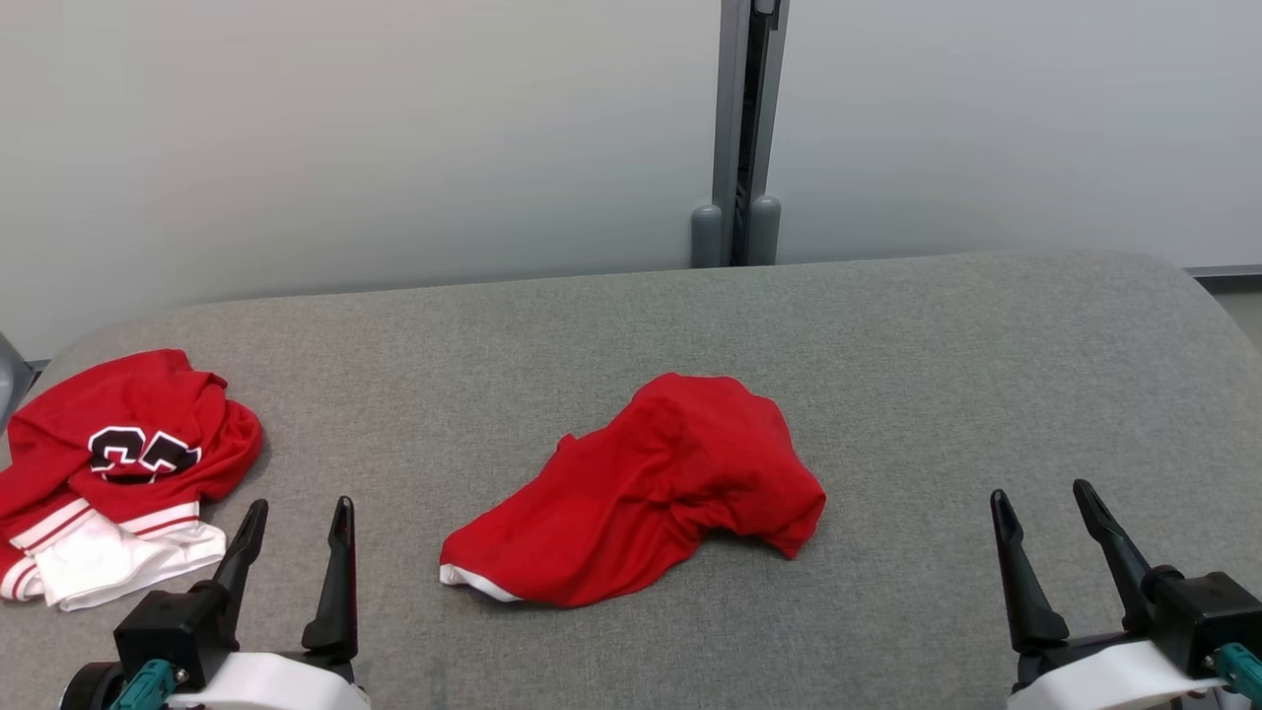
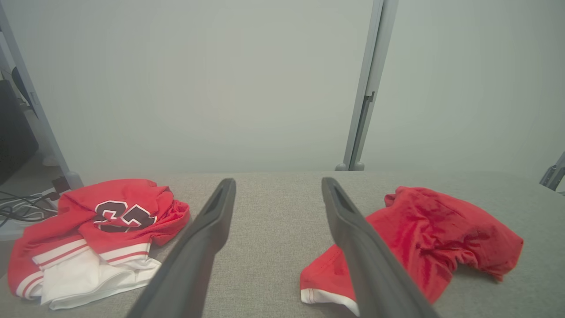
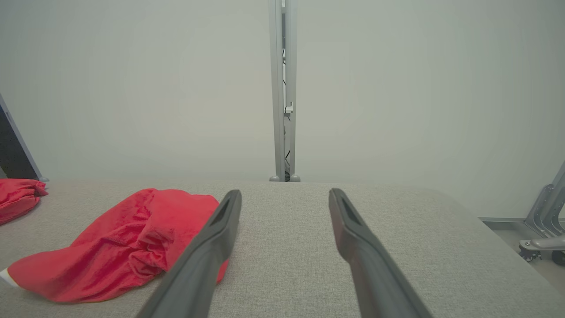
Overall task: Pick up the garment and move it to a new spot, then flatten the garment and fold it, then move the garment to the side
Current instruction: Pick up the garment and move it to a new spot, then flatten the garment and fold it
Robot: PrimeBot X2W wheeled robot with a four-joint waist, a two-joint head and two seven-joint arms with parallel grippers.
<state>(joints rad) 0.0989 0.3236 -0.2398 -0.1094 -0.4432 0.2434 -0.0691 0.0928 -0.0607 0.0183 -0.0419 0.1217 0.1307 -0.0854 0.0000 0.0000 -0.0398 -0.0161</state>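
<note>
Pickup pending: both grippers wide and empty

Crumpled red fabric garment with a white hem (image 1: 641,488) lay mid-way across the grey cloth-covered table (image 1: 937,335), between the two arms, touched by neither. Left gripper (image 1: 301,504) and right gripper (image 1: 1040,490) hung low at the near edge, jaws spread, nothing in them. Second heap, a red-and-white jersey with black numerals (image 1: 118,463), sat well apart at far left; judged not the target.

Step in hand, by my reading: the first grasp. Best taken at an edge, not the bunched hump. The white-hemmed corner (image 2: 322,297) looked thin and flat and lay nearest the left gripper. Pinching the hump would likely gather several folds.

Orientation: long axis ran diagonally, from the hemmed corner at near left to the rounded bulk at far right. Hem pointed toward the robot's left.
</note>
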